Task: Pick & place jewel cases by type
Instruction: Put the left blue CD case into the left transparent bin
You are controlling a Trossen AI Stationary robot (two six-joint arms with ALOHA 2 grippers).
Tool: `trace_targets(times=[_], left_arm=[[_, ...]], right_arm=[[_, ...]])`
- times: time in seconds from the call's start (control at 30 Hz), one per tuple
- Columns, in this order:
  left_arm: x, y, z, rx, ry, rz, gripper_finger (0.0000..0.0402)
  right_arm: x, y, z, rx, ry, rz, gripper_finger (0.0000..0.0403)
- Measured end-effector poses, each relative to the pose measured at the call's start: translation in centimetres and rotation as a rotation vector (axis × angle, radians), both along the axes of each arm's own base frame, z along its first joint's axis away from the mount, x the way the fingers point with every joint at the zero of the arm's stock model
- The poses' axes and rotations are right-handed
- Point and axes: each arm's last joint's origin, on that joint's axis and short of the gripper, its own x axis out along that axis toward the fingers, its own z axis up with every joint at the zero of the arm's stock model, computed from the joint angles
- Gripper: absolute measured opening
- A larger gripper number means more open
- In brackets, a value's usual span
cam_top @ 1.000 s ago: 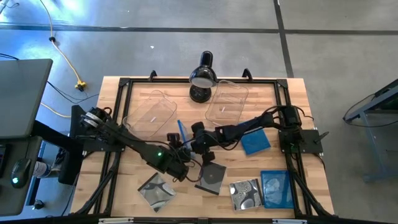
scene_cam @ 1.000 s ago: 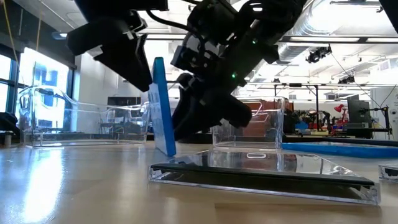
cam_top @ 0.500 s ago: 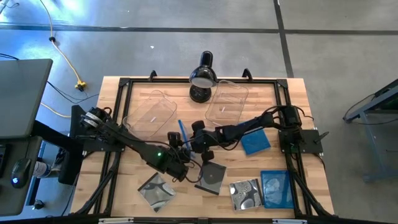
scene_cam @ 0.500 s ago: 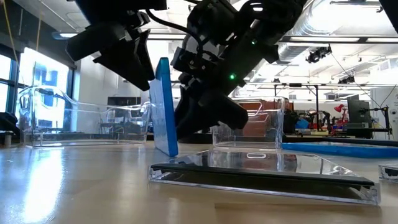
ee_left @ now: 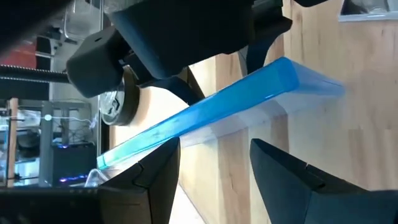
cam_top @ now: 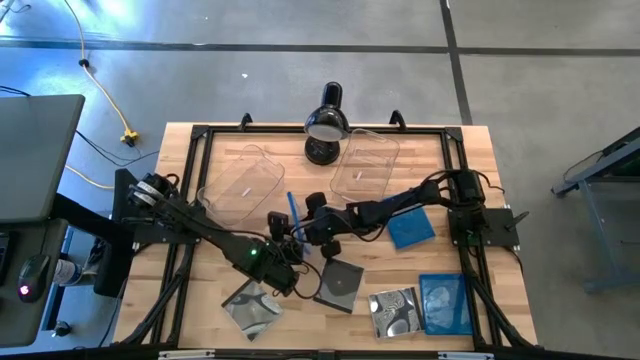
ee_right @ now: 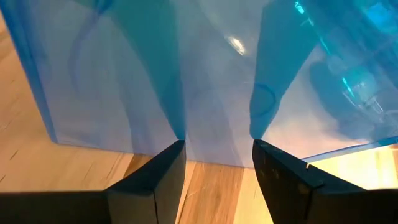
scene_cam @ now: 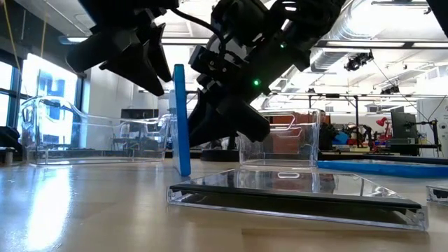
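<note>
From above, both arms meet near the middle of the desk (cam_top: 470, 150) over one blue jewel case (cam_top: 293, 218) standing on edge. The left gripper (cam_top: 283, 262) comes in from the near left, the right gripper (cam_top: 312, 222) from the right. Two clear tubs (cam_top: 240, 180) lie at the far side beside a black lamp (cam_top: 326, 122), and both look empty, so no sorting seems done yet. A second blue case (cam_top: 411, 228) lies flat to the right and a third (cam_top: 445, 303) at the near right corner. Three clear cases with silvery discs lie along the near edge: one at the left (cam_top: 252, 303), one dark in the middle (cam_top: 340, 285), one at the right (cam_top: 395, 310). All six apparently remain to be placed.

At desk level, the upright blue case (scene_cam: 182, 120) stands on its lower edge between the two dark grippers, with a flat clear case (scene_cam: 294, 194) nearest the camera.

The left wrist camera shows the left jaws apart, both short of the blue case's (ee_left: 217, 115) edge without visibly touching it.

The right wrist camera has the blue case (ee_right: 211, 68) filling the picture beyond its jaws, which are apart; whether they touch the plastic is hard to judge.
</note>
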Motion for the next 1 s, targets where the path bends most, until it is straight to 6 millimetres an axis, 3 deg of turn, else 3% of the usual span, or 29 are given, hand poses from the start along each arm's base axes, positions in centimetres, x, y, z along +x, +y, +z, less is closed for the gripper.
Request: trace_targets(times=[0.43, 1.0], left_arm=[[-0.2, -0.3, 0.1, 0.051, -0.001, -0.025, 0.0191], [-0.2, -0.7, -0.2, 0.065, 0.263, -0.298, 0.0178]], right_arm=[[0.1, 0.0, 0.4, -0.036, -0.022, 0.038, 0.0183], [0.5, 0.5, 1.0, -0.013, -0.095, 0.085, 0.0183]])
